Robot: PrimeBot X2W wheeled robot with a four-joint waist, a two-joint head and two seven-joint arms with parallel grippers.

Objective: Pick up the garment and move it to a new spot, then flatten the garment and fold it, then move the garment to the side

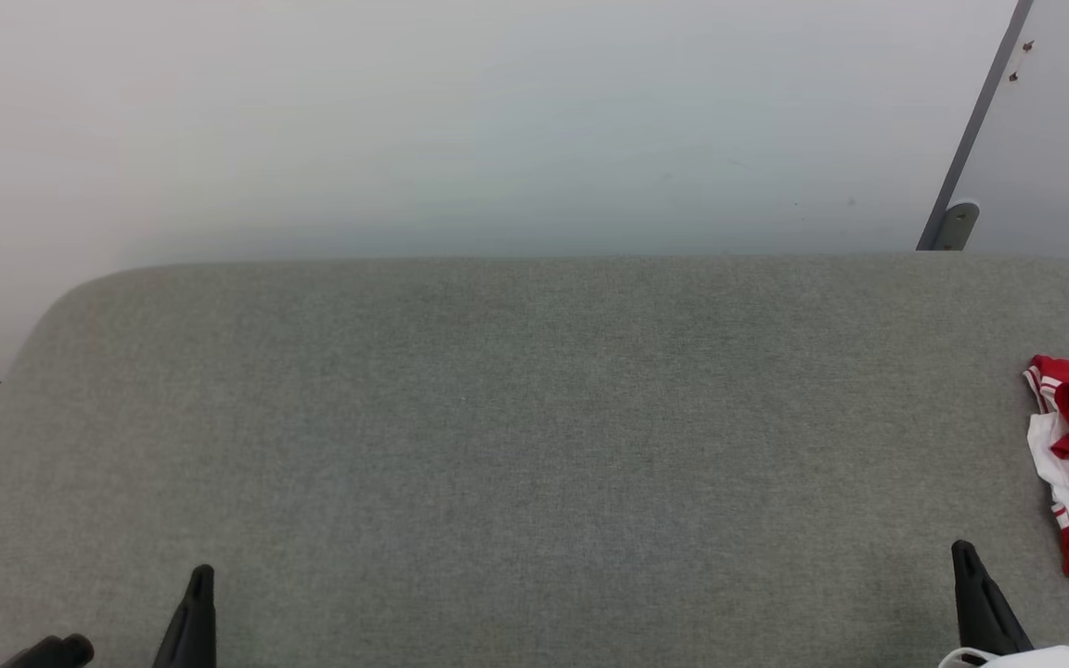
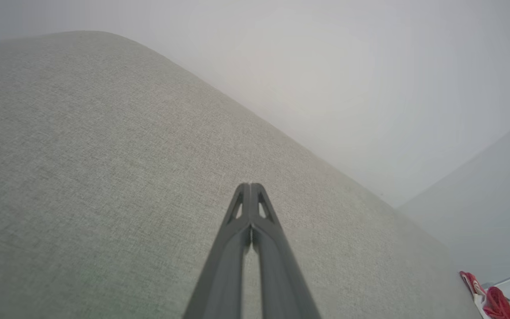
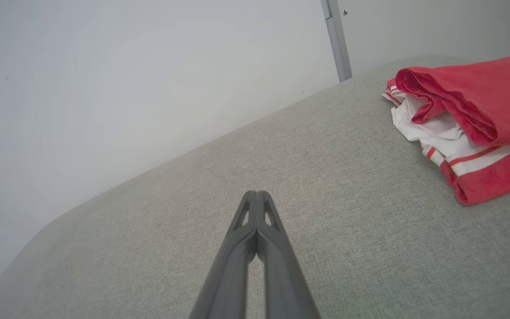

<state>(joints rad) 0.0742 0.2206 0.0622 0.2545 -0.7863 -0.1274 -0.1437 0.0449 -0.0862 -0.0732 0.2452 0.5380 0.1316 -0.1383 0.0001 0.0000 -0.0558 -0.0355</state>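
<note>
Left claw (image 2: pixel 250 188) clenched, empty | right claw (image 3: pixel 257 195) clenched, empty | garment (image 3: pixel 472 97) bunched on desk (image 1: pixel 497 417) | probably soft, light, limp | best grip: raised red fold

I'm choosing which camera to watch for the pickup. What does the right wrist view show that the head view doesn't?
Right wrist view: the right gripper, jaws pressed shut; the garment close up, red layer bunched over white fabric with striped trim. Head view: the left gripper at lower left, far across the grey padded surface from the garment. Both: the garment crumpled at the robot's right, apart from the grippers; the white wall and its grey strip.
</note>
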